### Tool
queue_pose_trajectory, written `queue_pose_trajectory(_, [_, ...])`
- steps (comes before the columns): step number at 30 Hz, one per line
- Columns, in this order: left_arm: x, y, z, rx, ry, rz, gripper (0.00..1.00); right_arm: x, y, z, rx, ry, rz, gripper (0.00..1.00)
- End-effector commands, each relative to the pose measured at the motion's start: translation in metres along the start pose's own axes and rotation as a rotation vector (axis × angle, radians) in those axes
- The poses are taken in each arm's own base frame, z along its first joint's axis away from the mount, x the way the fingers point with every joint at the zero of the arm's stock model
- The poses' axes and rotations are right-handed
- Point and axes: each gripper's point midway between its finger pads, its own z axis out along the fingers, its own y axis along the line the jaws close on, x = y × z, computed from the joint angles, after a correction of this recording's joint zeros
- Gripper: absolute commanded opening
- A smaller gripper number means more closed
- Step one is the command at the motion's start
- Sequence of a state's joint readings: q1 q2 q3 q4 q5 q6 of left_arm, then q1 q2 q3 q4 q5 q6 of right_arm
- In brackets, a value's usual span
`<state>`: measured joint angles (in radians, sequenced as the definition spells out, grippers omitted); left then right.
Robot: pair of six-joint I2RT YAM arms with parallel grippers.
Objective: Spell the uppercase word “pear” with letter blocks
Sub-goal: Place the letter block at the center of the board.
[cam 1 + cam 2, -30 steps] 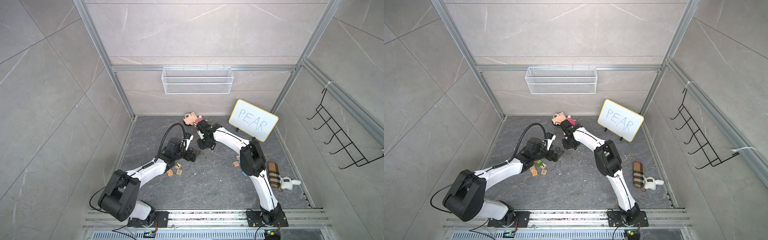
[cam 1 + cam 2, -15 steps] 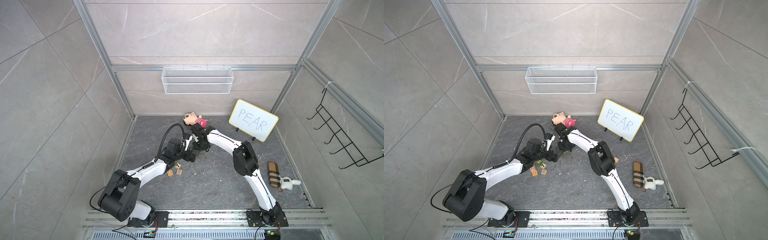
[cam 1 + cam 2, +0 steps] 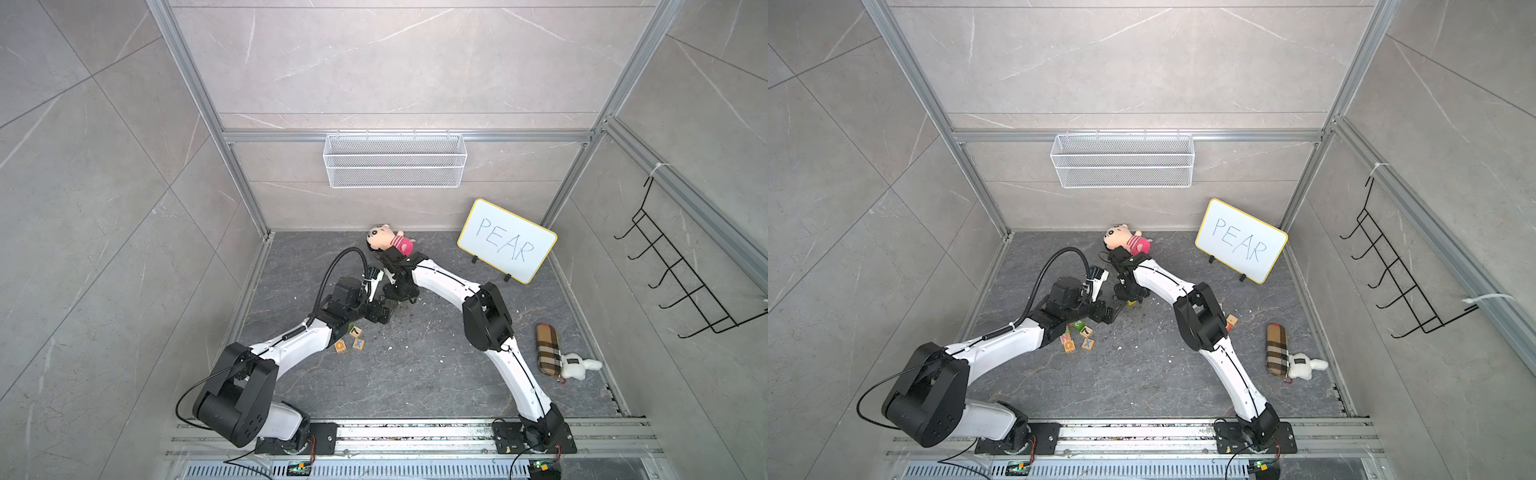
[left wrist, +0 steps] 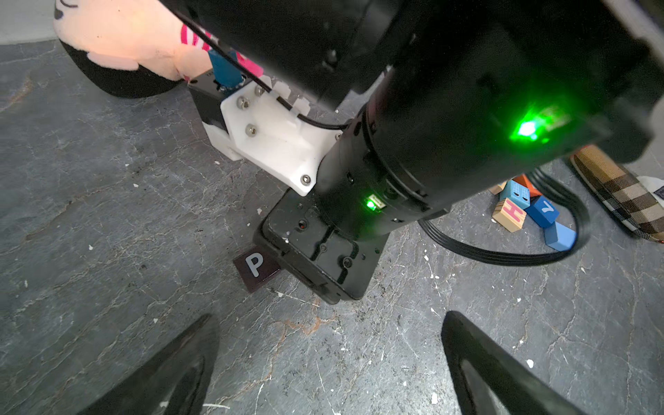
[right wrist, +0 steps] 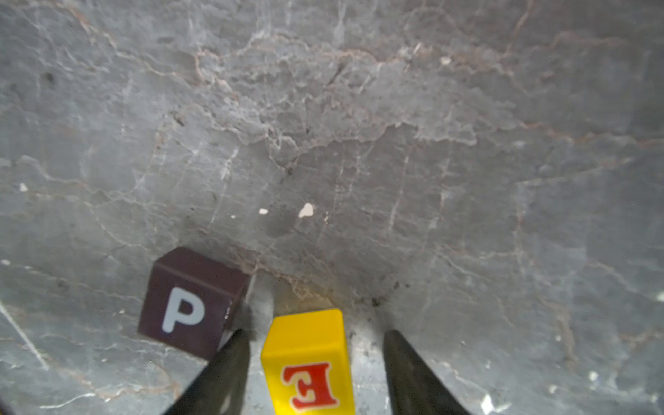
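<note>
1. Three pale marbled walls point(image 3: 395, 62) around a dark, cracked stone floor point(image 3: 395, 374).
2. Wire basket point(image 3: 395, 162) on the back wall; whiteboard point(image 3: 507, 241) reading PEAR propped on the floor.
3. Dark brown P block point(image 5: 190, 305) and yellow E block point(image 5: 309, 359) side by side on the floor, narrowly apart.
4. Right gripper point(image 5: 315, 334) parted around the E block, touching neither side (no grip); left gripper point(image 4: 328, 318) spread wide, empty.
5. Both blocks mostly hidden under the right wrist point(image 3: 401, 270) in both top views.

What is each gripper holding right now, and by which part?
Nothing. The right gripper stands open, jaws clear of both sides of the small yellow cube with red E; the left gripper is open too, empty.
</note>
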<state>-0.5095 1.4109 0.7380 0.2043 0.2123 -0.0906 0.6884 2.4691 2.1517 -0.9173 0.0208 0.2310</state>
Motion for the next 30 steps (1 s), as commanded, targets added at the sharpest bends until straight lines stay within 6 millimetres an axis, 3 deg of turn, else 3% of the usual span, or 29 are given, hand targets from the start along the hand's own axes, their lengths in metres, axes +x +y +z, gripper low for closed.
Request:
queue_pose_trajectory(1, [-0.025,-0.002,-0.012,-0.001,-0.064,0.014,0.99,0.009,-0.003,-0.008,0.027,0.010,-0.007,0.68])
queue_pose_trajectory(3, [-0.028,-0.002,-0.014,0.000,-0.072,0.015,0.99,0.011,-0.005,-0.012,0.033,0.003,-0.002,0.78])
queue_pose_trajectory(20, [-0.031,-0.006,-0.022,0.005,-0.080,0.008,0.99,0.016,-0.023,-0.025,0.110,-0.023,-0.002,0.81])
queue_pose_trajectory(25, [-0.035,-0.007,-0.024,0.008,-0.090,0.011,0.99,0.017,-0.037,-0.036,0.139,-0.036,-0.016,0.81])
queue_pose_trajectory(30, [-0.034,-0.006,-0.026,0.000,-0.090,0.021,0.99,0.017,-0.063,-0.046,0.185,-0.048,0.009,0.81])
